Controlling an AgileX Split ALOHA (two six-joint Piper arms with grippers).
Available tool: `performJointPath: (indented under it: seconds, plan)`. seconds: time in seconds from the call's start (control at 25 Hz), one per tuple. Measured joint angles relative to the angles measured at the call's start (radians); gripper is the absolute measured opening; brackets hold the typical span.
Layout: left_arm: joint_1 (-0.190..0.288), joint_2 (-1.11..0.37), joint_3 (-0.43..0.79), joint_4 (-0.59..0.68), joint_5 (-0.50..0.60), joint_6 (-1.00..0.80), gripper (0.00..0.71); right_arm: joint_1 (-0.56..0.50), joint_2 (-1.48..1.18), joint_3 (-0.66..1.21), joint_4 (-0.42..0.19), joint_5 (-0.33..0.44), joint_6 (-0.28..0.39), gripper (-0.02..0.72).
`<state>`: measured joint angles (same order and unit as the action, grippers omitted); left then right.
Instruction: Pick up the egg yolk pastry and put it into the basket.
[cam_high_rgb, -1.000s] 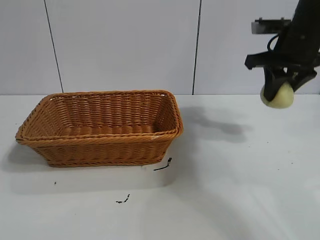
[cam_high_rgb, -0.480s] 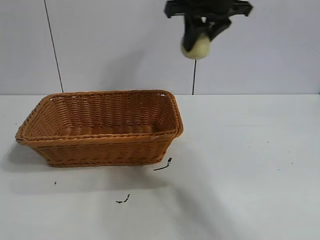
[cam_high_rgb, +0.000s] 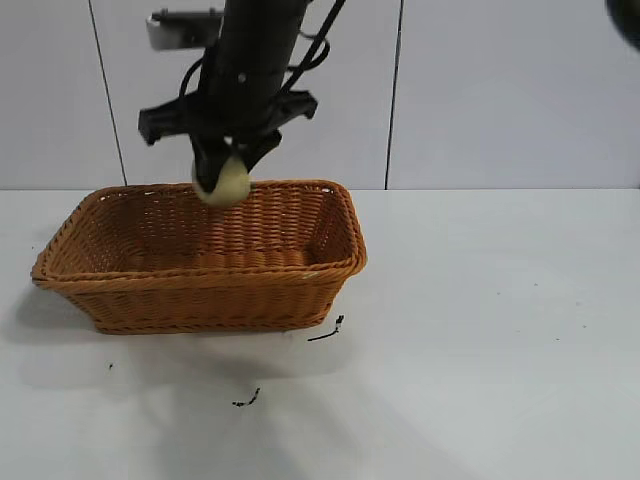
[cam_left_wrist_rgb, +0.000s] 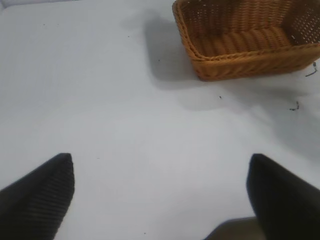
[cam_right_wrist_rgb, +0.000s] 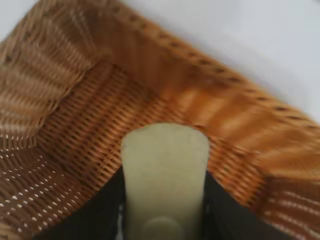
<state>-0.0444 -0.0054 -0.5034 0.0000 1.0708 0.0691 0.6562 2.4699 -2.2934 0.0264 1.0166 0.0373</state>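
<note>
My right gripper (cam_high_rgb: 222, 178) is shut on the pale yellow-cream egg yolk pastry (cam_high_rgb: 223, 184) and holds it in the air over the inside of the orange-brown wicker basket (cam_high_rgb: 200, 282). In the right wrist view the pastry (cam_right_wrist_rgb: 165, 175) sits squeezed between the two black fingers (cam_right_wrist_rgb: 97, 210), with the basket floor (cam_right_wrist_rgb: 90, 125) below it. My left gripper (cam_left_wrist_rgb: 160, 172) is open and empty above bare table, far from the basket (cam_left_wrist_rgb: 235, 55); it is out of the exterior view.
The white table (cam_high_rgb: 480, 330) stretches right and in front of the basket. Two small black scraps (cam_high_rgb: 327, 330) (cam_high_rgb: 246, 399) lie on it just in front of the basket. A grey panelled wall stands behind.
My right gripper has carried the pastry from the far right, up and across to the left, and now down to just above the basket's open inside.
</note>
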Motion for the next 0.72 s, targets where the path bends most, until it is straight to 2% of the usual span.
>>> performJointPath:
  seconds: [0.16,0.24,0.28,0.36,0.4,0.48,0.6,0.72]
  plan:
    - [0.000,0.000,0.000,0.000,0.000,0.000,0.696,0.001,0.051,0.000,0.002,-0.004,0.000,0.232]
    - [0.000,0.000,0.000,0.000,0.000,0.000,0.696,0.001,0.053,0.000,0.002,-0.009,0.000,0.265]
    - [0.000,0.000,0.000,0.000,0.000,0.000,0.696,0.001,0.051,-0.003,0.002,-0.013,0.000,0.313]
    - [0.000,0.000,0.000,0.000,0.000,0.000,0.696,0.001,0.051,-0.019,0.000,-0.007,0.000,0.454]
    - [0.000,0.000,0.000,0.000,0.000,0.000,0.696,0.001,0.051,-0.032,-0.001,0.009,0.000,0.543]
    - [0.000,0.000,0.000,0.000,0.000,0.000,0.696,0.001,0.051,-0.067,-0.005,0.068,0.000,0.641]
    - [0.000,0.000,0.000,0.000,0.000,0.000,0.696,0.001,0.049,-0.138,-0.016,0.150,0.000,0.682]
    - [0.000,0.000,0.000,0.000,0.000,0.000,0.696,-0.002,0.028,-0.180,-0.018,0.178,0.000,0.691]
